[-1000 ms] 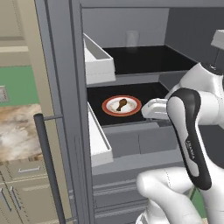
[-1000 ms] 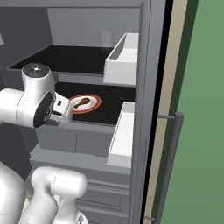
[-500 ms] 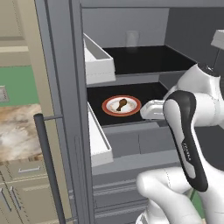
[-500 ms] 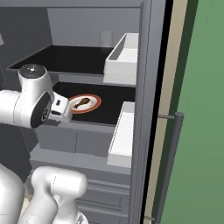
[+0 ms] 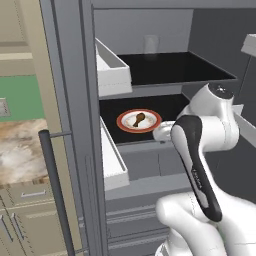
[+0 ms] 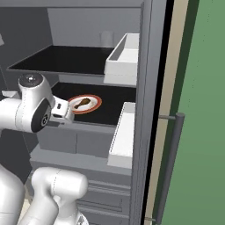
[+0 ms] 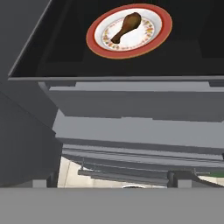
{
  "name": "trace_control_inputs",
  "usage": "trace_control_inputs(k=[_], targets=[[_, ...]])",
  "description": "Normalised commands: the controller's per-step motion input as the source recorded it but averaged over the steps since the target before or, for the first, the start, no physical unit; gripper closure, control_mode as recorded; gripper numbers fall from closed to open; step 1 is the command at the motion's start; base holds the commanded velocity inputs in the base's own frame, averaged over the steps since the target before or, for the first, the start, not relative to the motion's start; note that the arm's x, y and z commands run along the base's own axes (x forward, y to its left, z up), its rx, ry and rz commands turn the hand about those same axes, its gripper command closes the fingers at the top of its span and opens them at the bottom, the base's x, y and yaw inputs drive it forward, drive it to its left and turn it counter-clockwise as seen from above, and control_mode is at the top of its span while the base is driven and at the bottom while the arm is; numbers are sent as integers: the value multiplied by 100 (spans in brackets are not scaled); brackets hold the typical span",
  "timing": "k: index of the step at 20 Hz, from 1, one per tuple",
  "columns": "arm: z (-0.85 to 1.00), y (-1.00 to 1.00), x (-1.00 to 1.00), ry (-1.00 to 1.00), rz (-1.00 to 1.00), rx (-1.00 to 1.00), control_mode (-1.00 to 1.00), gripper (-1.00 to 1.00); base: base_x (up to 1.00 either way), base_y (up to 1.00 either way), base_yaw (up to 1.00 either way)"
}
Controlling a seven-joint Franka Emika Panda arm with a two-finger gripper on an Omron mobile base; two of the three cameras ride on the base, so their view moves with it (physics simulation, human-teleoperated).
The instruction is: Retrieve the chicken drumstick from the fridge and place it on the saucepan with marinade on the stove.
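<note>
Two shelves: both dark, inside the open fridge (image 5: 75, 75); the lower shelf (image 5: 112, 127) carries the food, the upper shelf (image 6: 66, 59) sits above it.
Plate: round, white with a red rim (image 5: 139, 120), lying flat on the lower shelf, near that shelf's front edge.
Chicken drumstick: brown (image 7: 126, 27), lying on the middle of the plate, its thick end toward the fridge's back wall in the hand view.
Cup: pale and translucent (image 5: 151, 44), standing at the back of the upper shelf, well above the plate.
Door bins: white; one (image 5: 112, 70) level with the upper shelf and one (image 5: 114, 160) just below the plate's level on the left door, with a matching pair (image 6: 125, 55) on the right door.
Door handle: long dark bar (image 5: 55, 190) on the left door, forward of the plate.
Drawers: grey fronts (image 7: 131, 107) directly under the lower shelf.
Gripper: released, fingers spread wide (image 6: 59, 112); it hangs in front of the lower shelf's edge, just beside the plate and apart from the drumstick, grasping nothing.
</note>
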Motion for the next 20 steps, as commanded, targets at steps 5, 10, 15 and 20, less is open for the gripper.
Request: trace_control_inputs(k=[5,10,15,20], targets=[[0,0,30,0,-5,0,-100,-100,0,0,0],[0,0,32,0,-5,0,-100,-100,0,0,0],[0,0,41,0,-5,0,-100,-100,0,0,0],[-15,0,49,0,-1,0,-100,-100,0,0,0]])
